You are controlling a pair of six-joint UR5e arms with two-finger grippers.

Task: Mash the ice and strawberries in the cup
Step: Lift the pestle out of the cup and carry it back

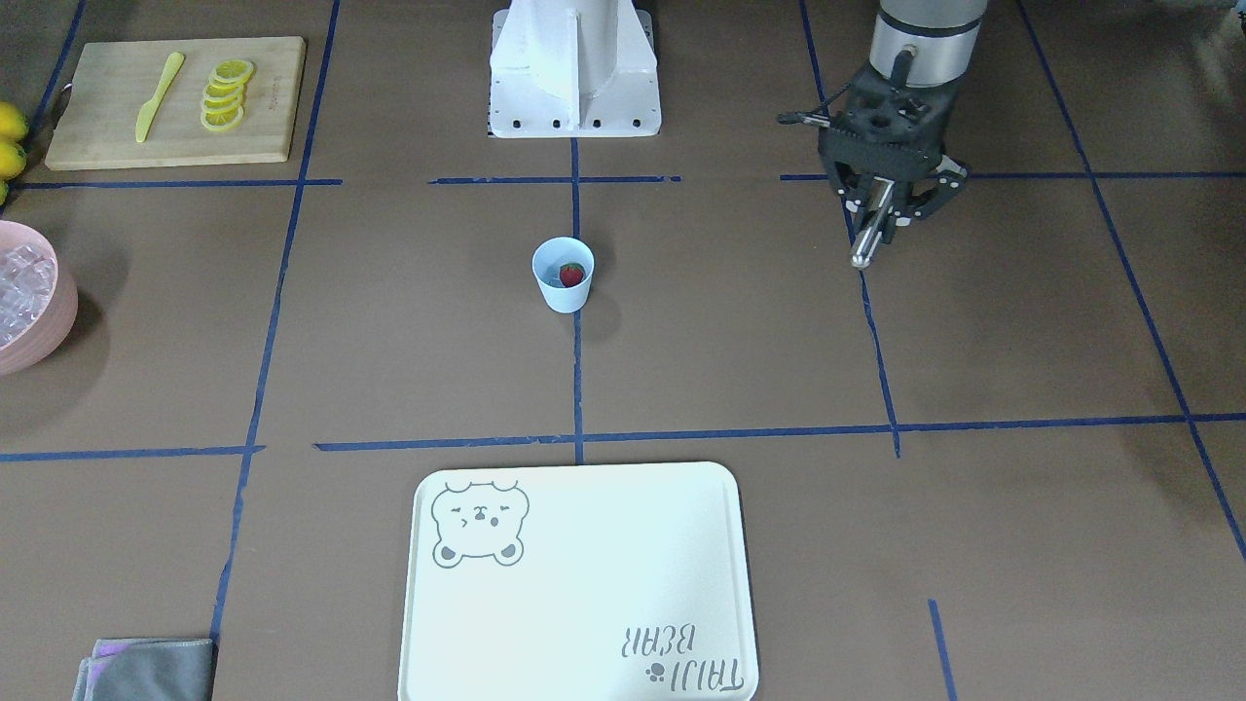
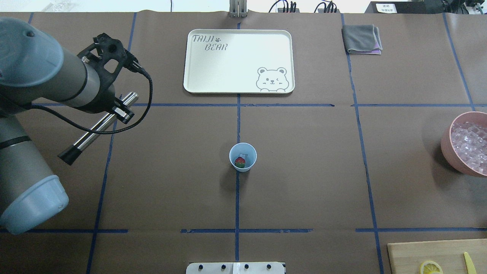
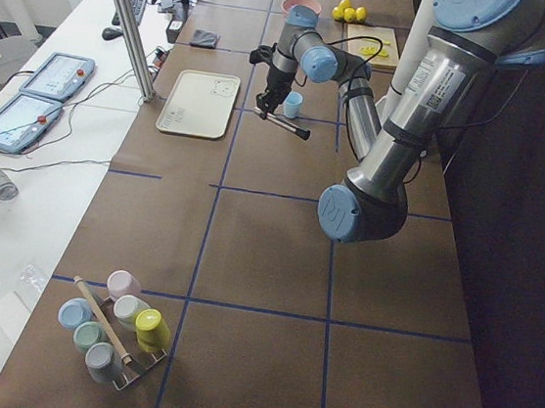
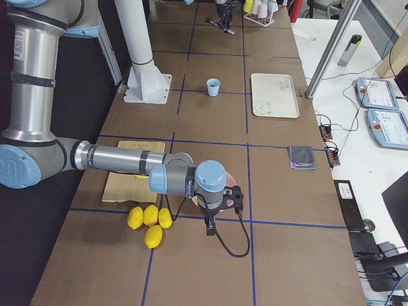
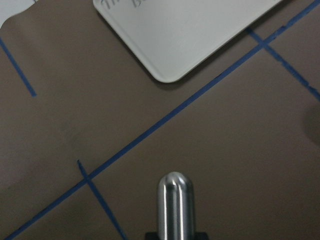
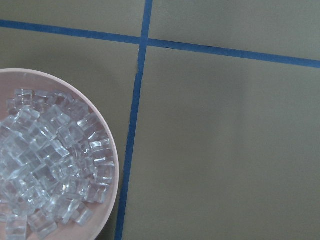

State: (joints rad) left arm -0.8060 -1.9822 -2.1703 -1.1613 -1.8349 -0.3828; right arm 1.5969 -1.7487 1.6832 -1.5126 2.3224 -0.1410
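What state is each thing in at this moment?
cup, upright, strawberry inside.
strawberry, whole, unmashed.
left gripper, shut on the metal rod, away from the cup.
metal rod, held tilted in the air.
pink bowl, upright, holds ice cubes.
right gripper, open.

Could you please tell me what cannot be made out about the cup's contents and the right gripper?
1. Ice in the cup: overhead view, too small to count.
2. Right gripper: nothing unclear; it is open.
3. Cutting board: overhead view, cut off by the bottom edge.
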